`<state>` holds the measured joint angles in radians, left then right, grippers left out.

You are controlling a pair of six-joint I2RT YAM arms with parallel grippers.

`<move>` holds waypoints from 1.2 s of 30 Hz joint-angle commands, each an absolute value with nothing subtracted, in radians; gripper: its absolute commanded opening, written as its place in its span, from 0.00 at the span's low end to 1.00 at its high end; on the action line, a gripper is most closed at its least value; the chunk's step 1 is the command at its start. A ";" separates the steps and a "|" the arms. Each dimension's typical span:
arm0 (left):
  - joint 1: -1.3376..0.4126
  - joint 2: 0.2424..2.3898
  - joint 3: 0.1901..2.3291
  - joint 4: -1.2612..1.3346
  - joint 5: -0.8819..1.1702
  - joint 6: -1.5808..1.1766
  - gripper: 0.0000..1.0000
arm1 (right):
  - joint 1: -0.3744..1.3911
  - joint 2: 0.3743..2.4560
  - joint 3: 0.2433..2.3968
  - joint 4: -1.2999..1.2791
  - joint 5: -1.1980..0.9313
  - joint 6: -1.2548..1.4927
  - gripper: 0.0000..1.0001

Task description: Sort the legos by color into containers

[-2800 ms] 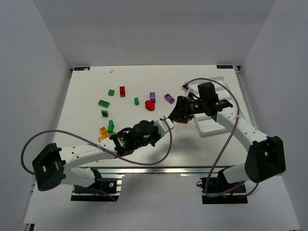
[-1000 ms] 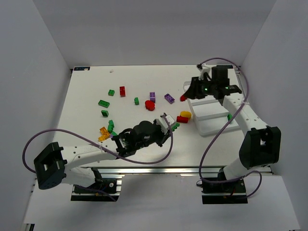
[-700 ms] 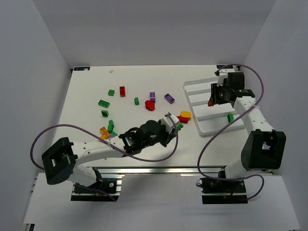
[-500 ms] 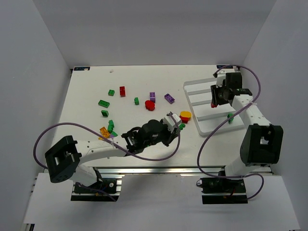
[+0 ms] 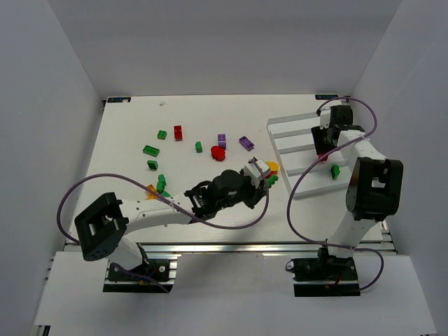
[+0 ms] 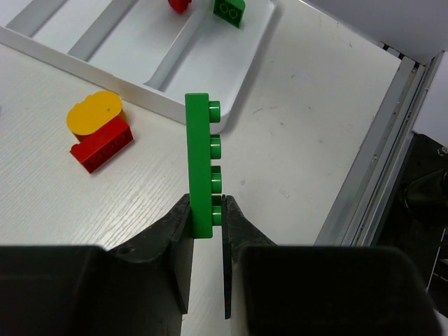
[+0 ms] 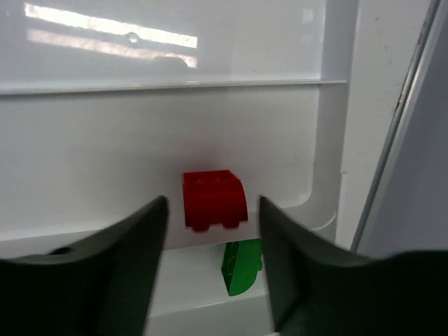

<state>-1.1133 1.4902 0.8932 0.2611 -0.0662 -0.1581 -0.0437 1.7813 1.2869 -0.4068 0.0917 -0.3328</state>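
**Q:** What does my left arm carry?

**A:** Left wrist view: my left gripper is clamped on the lower end of a flat green plate; the plate stands upright, studs to the right, above the white table. To its left a yellow oval piece touches a long red brick; both lie on the table just outside the tray.

**Q:** And my right arm?

**A:** Right wrist view: my right gripper hangs over the tray with its fingers spread apart, touching nothing. A small red brick is dropping between them towards the floor of the middle compartment, close to a divider. A green brick lies in the next compartment, the one nearest the arms.

**Q:** What lies loose on the table?

**A:** Top view: scattered pieces left of centre, well apart from the tray; several green bricks; a far red brick; two purple bricks; a round red piece; an orange piece beside my left arm.
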 commanded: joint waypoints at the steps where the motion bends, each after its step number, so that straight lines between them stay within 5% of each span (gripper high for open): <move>1: -1.117 1.509 0.953 0.294 -0.023 -0.166 0.00 | -0.066 1.767 1.347 -0.354 0.106 -0.359 0.71; 6: -1.117 1.610 1.029 0.298 0.069 -0.164 0.00 | -0.107 1.718 1.373 -0.368 0.020 -0.365 0.89; 11: -1.117 1.706 1.127 0.296 0.144 -0.166 0.00 | -0.213 1.645 1.452 -0.477 -0.337 -0.391 0.88; 13: -1.115 1.782 1.199 0.291 0.202 -0.172 0.01 | -0.300 1.592 1.460 -0.544 -0.507 -0.445 0.77; 16: -1.115 1.902 1.317 0.272 0.284 -0.192 0.03 | -0.394 1.525 1.419 -0.577 -0.750 -0.483 0.35; 18: -1.115 1.991 1.382 0.243 0.308 -0.212 0.03 | -0.426 1.478 1.372 -0.578 -0.798 -0.488 0.17; 23: -1.111 2.149 1.624 0.157 0.302 -0.258 0.09 | -0.529 1.399 1.305 -0.600 -0.868 -0.509 0.26; 36: -1.092 2.410 1.977 0.023 0.112 -0.318 0.19 | -0.606 1.364 1.279 -0.683 -0.971 -0.532 0.33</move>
